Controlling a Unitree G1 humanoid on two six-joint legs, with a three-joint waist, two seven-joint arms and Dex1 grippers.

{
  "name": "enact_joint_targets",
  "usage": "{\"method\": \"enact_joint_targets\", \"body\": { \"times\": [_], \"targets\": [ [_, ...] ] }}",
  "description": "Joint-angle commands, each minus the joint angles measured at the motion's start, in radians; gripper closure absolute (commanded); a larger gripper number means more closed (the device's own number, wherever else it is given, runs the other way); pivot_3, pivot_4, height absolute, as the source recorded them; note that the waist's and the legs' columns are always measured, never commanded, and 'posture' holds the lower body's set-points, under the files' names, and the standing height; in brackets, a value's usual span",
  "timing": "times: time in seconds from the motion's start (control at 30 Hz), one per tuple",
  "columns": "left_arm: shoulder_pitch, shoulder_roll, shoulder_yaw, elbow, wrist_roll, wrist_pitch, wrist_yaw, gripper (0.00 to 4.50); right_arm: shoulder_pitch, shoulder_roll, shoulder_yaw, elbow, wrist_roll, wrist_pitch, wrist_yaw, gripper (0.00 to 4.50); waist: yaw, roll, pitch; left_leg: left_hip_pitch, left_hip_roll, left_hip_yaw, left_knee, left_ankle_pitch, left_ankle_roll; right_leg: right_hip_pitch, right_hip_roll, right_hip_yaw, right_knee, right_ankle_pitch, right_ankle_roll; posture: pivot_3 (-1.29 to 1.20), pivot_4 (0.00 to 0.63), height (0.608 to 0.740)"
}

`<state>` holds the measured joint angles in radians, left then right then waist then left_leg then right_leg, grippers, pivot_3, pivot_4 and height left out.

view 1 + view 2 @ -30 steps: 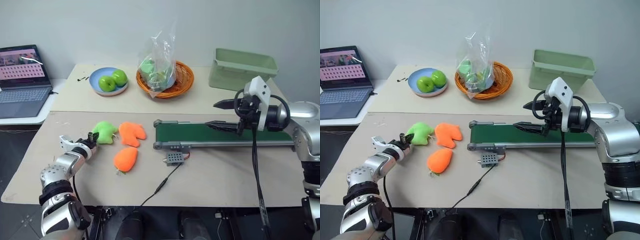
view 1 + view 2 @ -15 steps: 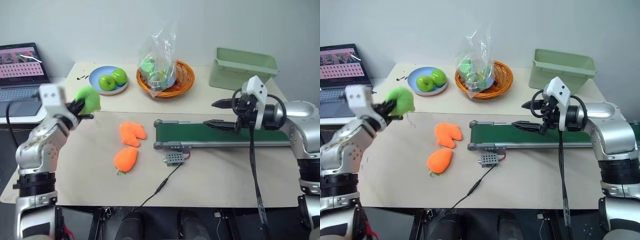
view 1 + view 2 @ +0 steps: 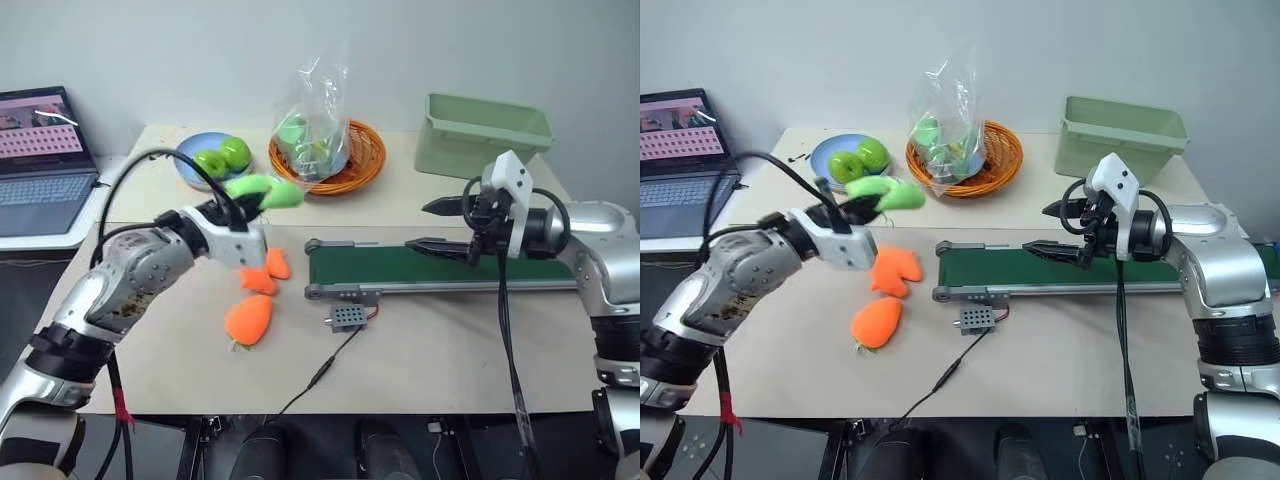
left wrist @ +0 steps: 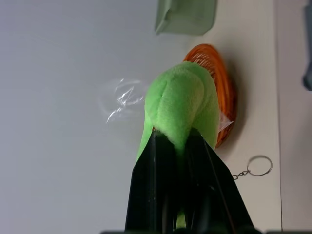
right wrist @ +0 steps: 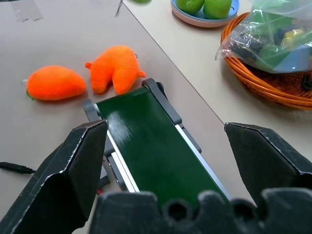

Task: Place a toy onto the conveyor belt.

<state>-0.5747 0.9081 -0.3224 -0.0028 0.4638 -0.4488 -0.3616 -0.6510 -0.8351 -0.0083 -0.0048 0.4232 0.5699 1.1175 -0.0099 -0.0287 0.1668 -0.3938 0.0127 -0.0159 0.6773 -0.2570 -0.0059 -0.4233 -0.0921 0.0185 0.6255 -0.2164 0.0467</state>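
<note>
The lime-green toy (image 3: 266, 192) hangs in the air above the table, left of the conveyor belt's near end, and my left gripper (image 3: 240, 203) is shut on it. In the left wrist view the two black fingers (image 4: 153, 180) pinch the plush (image 4: 183, 102). The conveyor belt (image 3: 420, 266) has a dark green surface and grey rails and runs off to the right. My right gripper (image 3: 441, 227) is open just above the belt (image 5: 146, 146), with nothing between its fingers.
Two orange plush toys (image 3: 262, 268) (image 3: 249, 318) lie on the table under my left arm. At the back stand a blue plate of green apples (image 3: 215, 160), an orange basket with a plastic bag (image 3: 320, 150) and a pale green bin (image 3: 485, 135). A laptop (image 3: 40, 160) sits far left. A small grey box with a cable (image 3: 347, 318) lies beside the belt.
My left gripper has lifted the green toy off the table, rolled over and swung it rightward toward the belt's end. The right gripper has stayed in place.
</note>
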Motion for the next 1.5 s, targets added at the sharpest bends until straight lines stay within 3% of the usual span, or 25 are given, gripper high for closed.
{"method": "enact_joint_targets", "body": {
  "times": [0.03,0.5,0.9,1.5],
  "targets": [
    [-0.045,-0.01,0.008,0.029,0.063,-0.153,0.031,4.45,-0.005,-0.007,-0.03,-0.03,0.005,-0.023,-0.002,0.0,0.0,0.0,0.0,0.0,0.0,0.0,0.0,0.0,0.0,0.0,0.0,0.0,0.0,0.0,0.0,0.0,0.15,0.74],
    [-0.065,-0.098,0.035,0.181,0.102,-0.338,0.113,4.45,0.005,-0.018,-0.049,-0.062,0.023,-0.001,-0.008,0.0,-0.001,0.0,0.0,-0.001,0.0,0.0,0.002,0.0,0.0,0.0,0.0,0.0,0.002,0.0,0.0,0.0,0.15,0.74],
    [-0.221,-0.257,-0.053,0.506,0.194,-0.439,0.168,4.45,0.091,-0.056,-0.122,-0.159,0.056,0.05,-0.059,0.0,0.014,0.0,0.0,-0.001,0.0,0.0,0.002,0.0,0.0,0.0,0.0,-0.001,0.003,0.0,0.0,0.0,0.15,0.74],
    [-0.364,-0.38,-0.198,0.758,0.389,-0.539,0.323,4.45,0.223,-0.083,-0.229,-0.302,0.118,0.128,-0.152,0.0,0.022,0.0,0.0,-0.001,0.0,0.0,0.004,0.0,0.0,0.0,0.0,-0.001,0.003,0.0,0.001,0.0,0.15,0.74]
  ]
}}
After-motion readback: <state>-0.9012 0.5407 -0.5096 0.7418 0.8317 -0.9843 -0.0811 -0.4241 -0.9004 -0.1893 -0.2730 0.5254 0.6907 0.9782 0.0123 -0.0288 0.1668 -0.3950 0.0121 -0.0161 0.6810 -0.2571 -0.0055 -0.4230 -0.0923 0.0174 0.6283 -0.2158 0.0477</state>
